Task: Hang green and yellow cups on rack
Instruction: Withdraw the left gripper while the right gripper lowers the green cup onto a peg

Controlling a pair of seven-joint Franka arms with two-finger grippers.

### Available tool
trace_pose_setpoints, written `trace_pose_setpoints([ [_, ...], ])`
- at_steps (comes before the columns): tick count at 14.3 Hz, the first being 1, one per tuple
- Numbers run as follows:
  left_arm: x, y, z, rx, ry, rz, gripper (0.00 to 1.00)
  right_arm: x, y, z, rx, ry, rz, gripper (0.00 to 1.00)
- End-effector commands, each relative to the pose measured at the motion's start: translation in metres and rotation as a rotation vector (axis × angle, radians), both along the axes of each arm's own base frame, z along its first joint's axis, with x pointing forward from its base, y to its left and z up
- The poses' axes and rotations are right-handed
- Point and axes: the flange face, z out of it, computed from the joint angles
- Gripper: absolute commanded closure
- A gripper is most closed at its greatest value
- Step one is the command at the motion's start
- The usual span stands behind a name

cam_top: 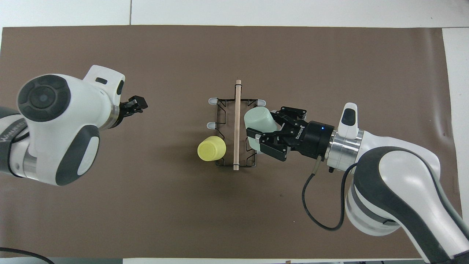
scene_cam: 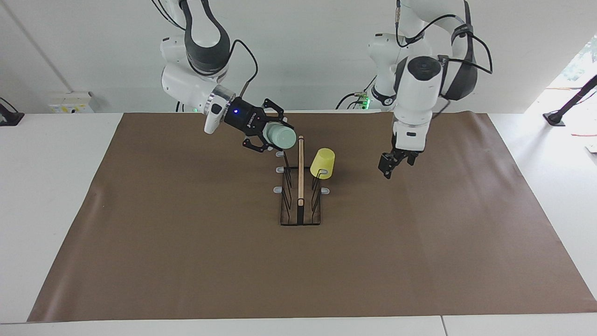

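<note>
Now hung upside down on a prong of the black wire rack with the light wooden top bar (scene_cam: 300,179), at the corner nearest the robots on the left arm's side: bright yellow tapered plastic cup (scene_cam: 322,163), free of both grippers. Gripped around its side in the right gripper (scene_cam: 272,136), tilted with base toward the bar: pale mint green plastic cup (scene_cam: 281,136), raised over the rack's row of grey-capped prongs on the right arm's side, close beside the bar; contact with any prong not discernible. Well apart from the yellow cup, over bare brown mat (scene_cam: 186,261) toward the left arm's end of the table: left gripper (scene_cam: 390,164), fingers spread, holding nothing. Rack standing at the middle of the mat.
</note>
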Motion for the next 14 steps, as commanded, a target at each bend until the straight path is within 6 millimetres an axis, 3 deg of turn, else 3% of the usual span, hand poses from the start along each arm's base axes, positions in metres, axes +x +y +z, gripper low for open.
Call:
trace_pose_setpoints([
  [1,0.008,0.048,0.006,-0.001,0.021,-0.115,0.0,-0.028,-0.007,-0.026,-0.012,-0.094,-0.015,1.0],
  [4,0.013,0.098,0.019,-0.038,0.052,-0.189,0.0,-0.034,-0.012,-0.046,-0.023,-0.118,-0.017,1.0],
  [8,0.017,0.157,0.077,-0.114,0.11,-0.249,0.0,-0.031,-0.016,-0.054,-0.017,-0.134,-0.039,1.0],
  [9,0.016,0.169,0.089,-0.126,0.116,-0.253,0.0,-0.029,-0.017,-0.064,-0.035,-0.152,-0.028,1.0],
  [12,0.014,0.181,0.136,-0.138,0.131,-0.283,0.0,-0.025,-0.02,-0.085,-0.033,-0.166,-0.053,1.0],
  [14,0.014,0.18,0.146,-0.15,0.145,-0.288,0.0,-0.028,-0.01,-0.083,-0.012,-0.157,-0.06,1.0],
])
